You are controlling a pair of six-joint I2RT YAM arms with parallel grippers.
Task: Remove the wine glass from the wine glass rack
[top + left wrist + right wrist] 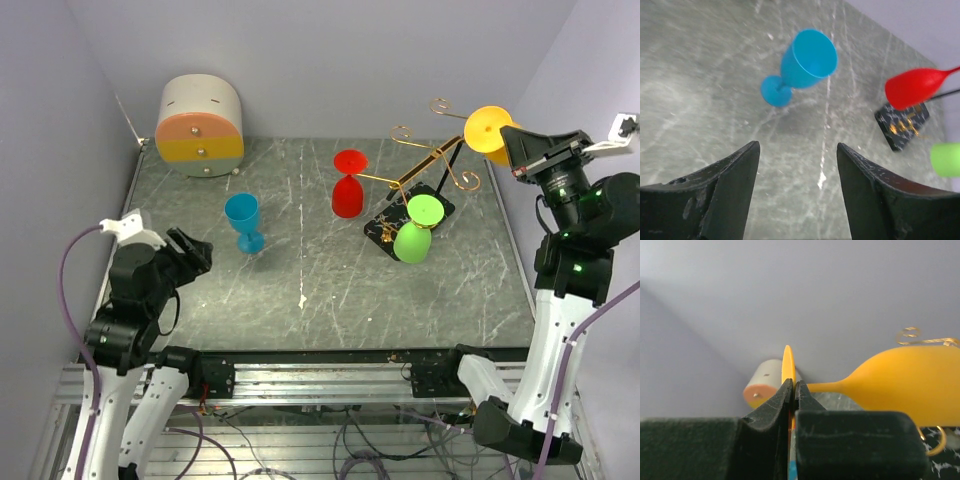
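The wine glass rack (428, 158) has gold wire arms with scroll ends on a black post and a black square base (385, 228). A red glass (348, 186) and a green glass (417, 228) hang from it. My right gripper (510, 147) is shut on the thin foot (788, 364) of a yellow wine glass (487, 127), held high beside the rack's right scroll ends. Its bowl (912, 385) lies sideways in the right wrist view, with a gold scroll (910, 333) behind it. I cannot tell if it touches the wire. My left gripper (190, 250) is open and empty.
A blue glass (243, 222) stands upright on the table left of centre and also shows in the left wrist view (802, 65). A rounded white cabinet with orange and yellow drawers (200, 125) sits at the back left. Walls close in on the left, back and right.
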